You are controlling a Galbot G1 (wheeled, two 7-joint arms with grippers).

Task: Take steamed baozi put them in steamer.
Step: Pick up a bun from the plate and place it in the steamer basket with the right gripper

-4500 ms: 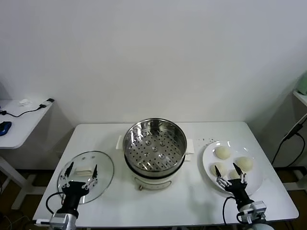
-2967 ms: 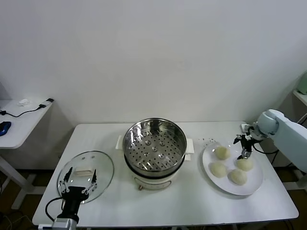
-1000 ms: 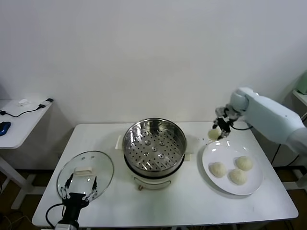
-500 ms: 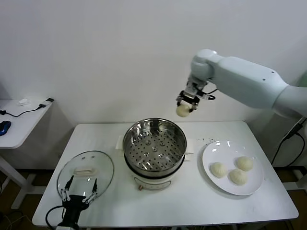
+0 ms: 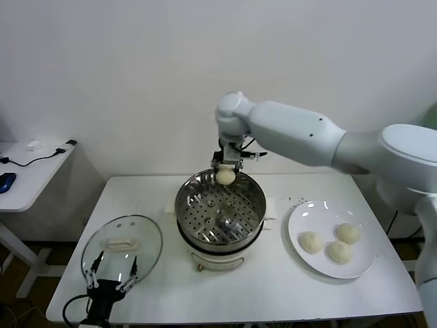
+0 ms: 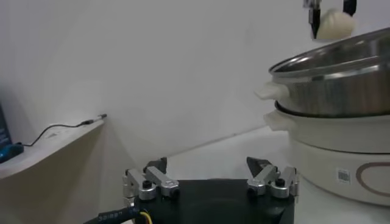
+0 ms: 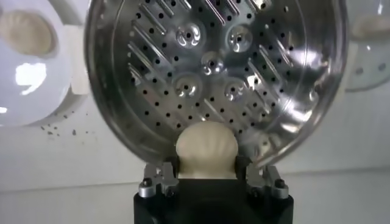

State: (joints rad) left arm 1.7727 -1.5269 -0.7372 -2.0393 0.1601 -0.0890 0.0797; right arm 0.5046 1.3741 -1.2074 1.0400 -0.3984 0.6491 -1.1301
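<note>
Steamer (image 5: 220,210), big shiny steel basket w/ perforated floor on white base, sits centre of surface (image 5: 273,287); right hand (image 5: 225,172) hangs over its 12 o'clock rim clamping one smooth cream baozi (image 5: 225,176). Best move, I judge: carry inward past rim, lower close to floor, then release gently; dough looks soft. Three more baozi (image 5: 330,243) wait on plate (image 5: 360,266) at 3 o'clock; left hand (image 5: 108,281) idle, spread wide, near 7 o'clock by glass lid (image 5: 123,246).

i see a plain white wall (image 5: 136,75) filling the view from nine to three o'clock, evenly lit. a white table (image 5: 136,198) stands in front of it at six o'clock. at nine o'clock a second white side table (image 5: 27,174) carries a black cable (image 5: 41,158) and a blue object (image 5: 6,180). a dark cable (image 5: 403,205) hangs at three o'clock.
</note>
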